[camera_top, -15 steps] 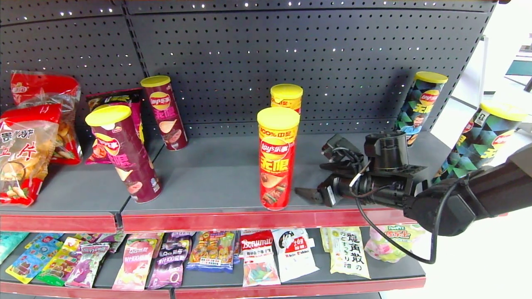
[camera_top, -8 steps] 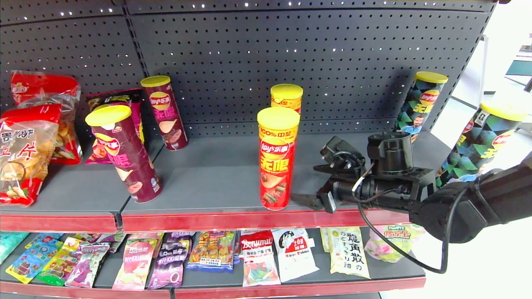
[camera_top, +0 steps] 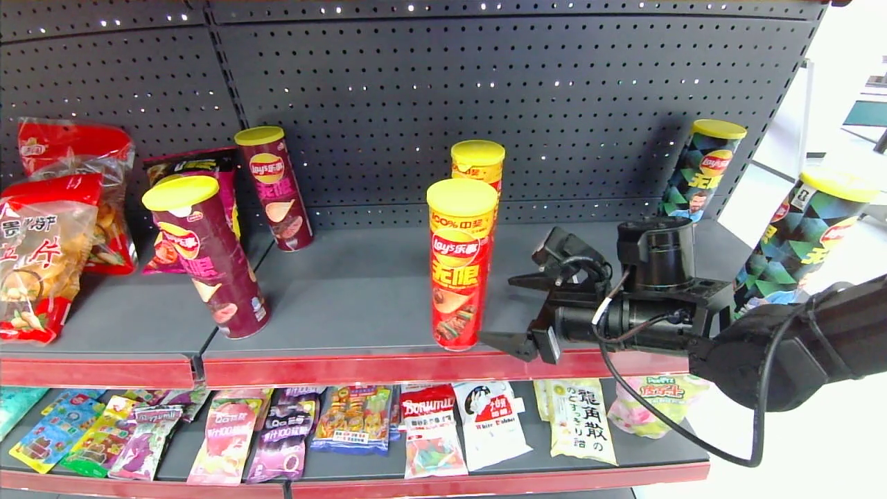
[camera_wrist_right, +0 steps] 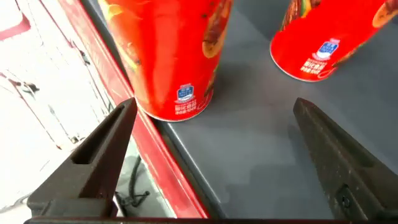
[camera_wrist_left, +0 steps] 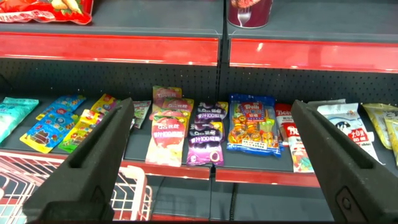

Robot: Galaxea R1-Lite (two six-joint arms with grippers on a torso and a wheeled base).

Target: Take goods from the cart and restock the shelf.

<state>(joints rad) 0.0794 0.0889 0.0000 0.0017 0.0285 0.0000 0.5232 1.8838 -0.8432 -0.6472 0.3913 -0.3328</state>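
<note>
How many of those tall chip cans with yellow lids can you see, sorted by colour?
Maroon cans: 2
Red cans: 2
Dark patterned cans: 2
Total: 6

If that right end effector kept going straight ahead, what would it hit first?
Probably the front red chip can, standing just ahead of the open right end effector, though it might only graze its side.
</note>
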